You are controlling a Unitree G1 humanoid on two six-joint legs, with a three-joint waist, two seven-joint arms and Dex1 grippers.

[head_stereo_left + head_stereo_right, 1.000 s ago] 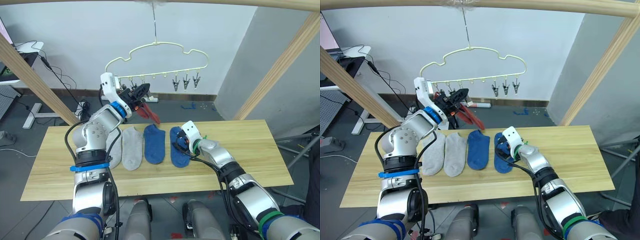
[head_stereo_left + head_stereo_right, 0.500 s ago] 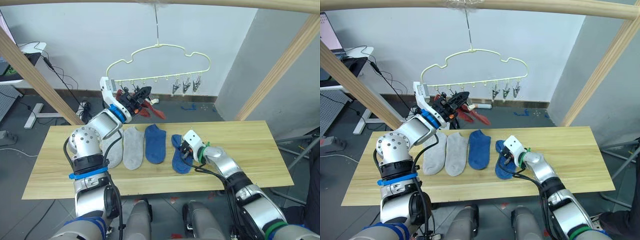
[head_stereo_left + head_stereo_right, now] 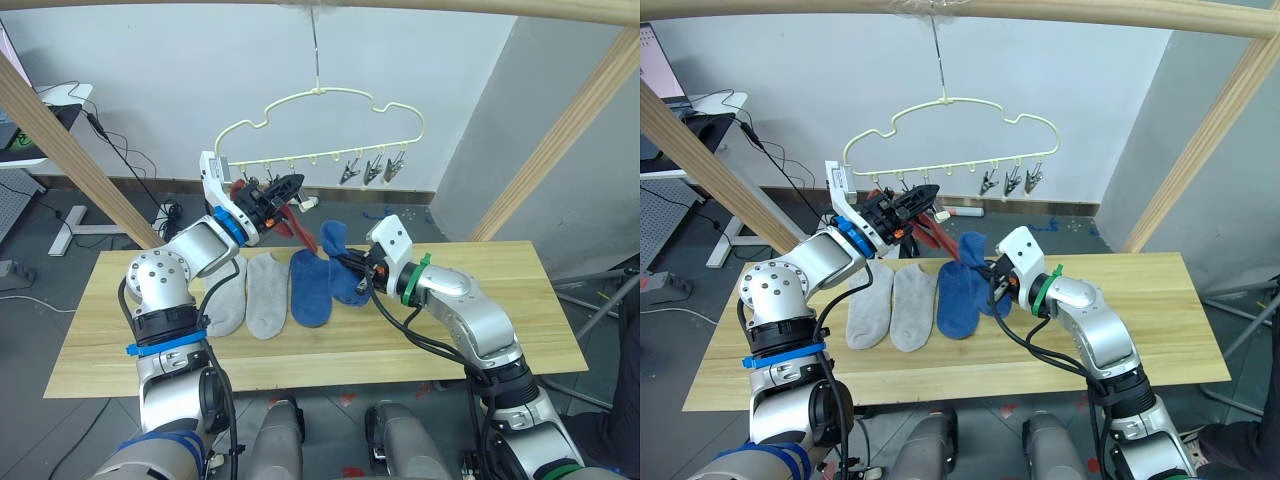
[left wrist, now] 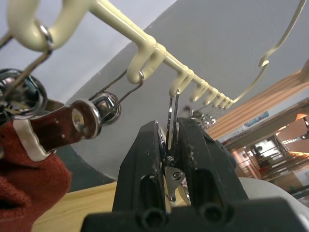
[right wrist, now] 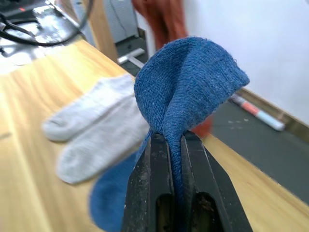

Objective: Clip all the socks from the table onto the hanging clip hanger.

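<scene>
Above the table (image 3: 500, 300), pinched blue sock (image 5: 186, 92)

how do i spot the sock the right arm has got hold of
Start at the wooden table and find the row of socks on it. Just past its right end, the right gripper pinches a blue sock lifted off the wood. Its blue twin lies flat.

Even, bright indoor light fills the head views, with soft shadows under the socks on the table (image 3: 520, 330). Straight poles bow toward the corners at 10 and 2 o'clock. In the left wrist view the hanger (image 4: 159, 53) and finger (image 4: 145, 169) look sharp; the background at 4 o'clock is blurred. In the right wrist view the blue sock (image 5: 186, 92) is sharp, the grey socks (image 5: 96, 121) soft.
</scene>
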